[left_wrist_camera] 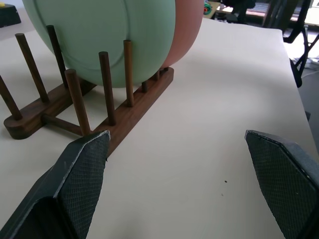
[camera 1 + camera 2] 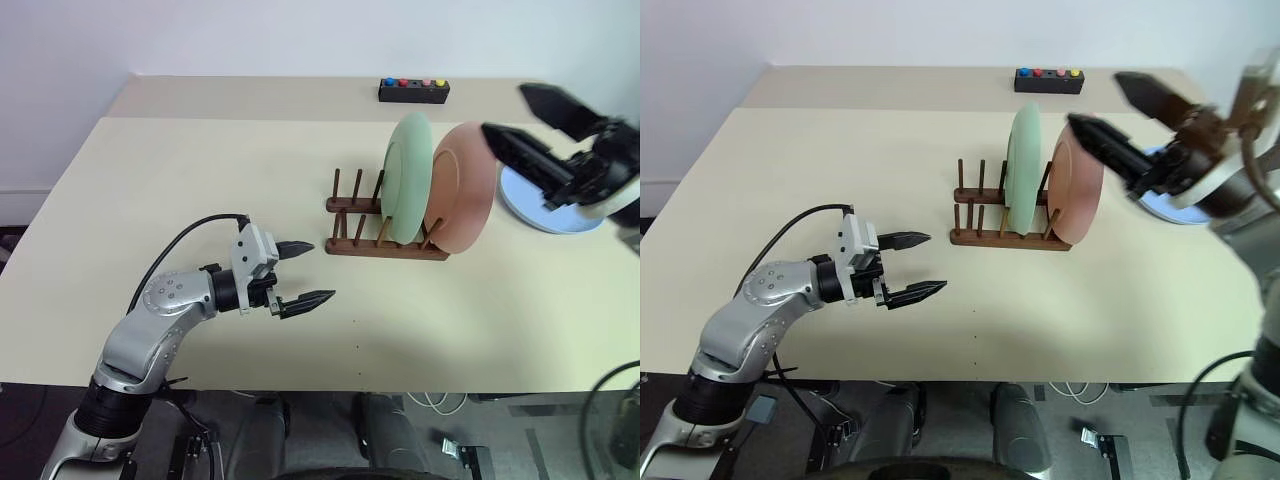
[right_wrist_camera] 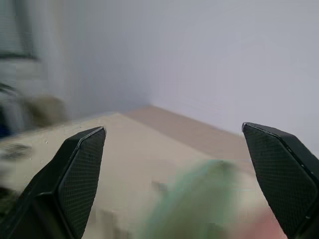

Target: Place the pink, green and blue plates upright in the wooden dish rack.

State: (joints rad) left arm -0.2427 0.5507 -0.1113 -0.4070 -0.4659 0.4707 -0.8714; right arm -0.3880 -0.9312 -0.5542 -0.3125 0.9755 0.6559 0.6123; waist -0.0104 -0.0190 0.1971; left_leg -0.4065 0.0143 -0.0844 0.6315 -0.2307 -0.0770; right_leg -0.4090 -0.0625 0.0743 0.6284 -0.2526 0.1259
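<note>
Green plate (image 2: 408,177) and pink plate (image 2: 462,187) stand on edge across the rack's (image 2: 385,222) length; both claws spread, empty.

A lab or office test room: a bare beige tabletop (image 2: 200,180) against a plain white wall (image 2: 250,35), a black button box (image 2: 413,91), and loose cables (image 2: 440,403) on the floor.

I see bare cream tabletop (image 2: 200,180) left of dark wooden dish rack (image 2: 385,245); upright mint-green plate (image 2: 408,178), salmon-pink plate (image 2: 462,188) block rack's right slots.
</note>
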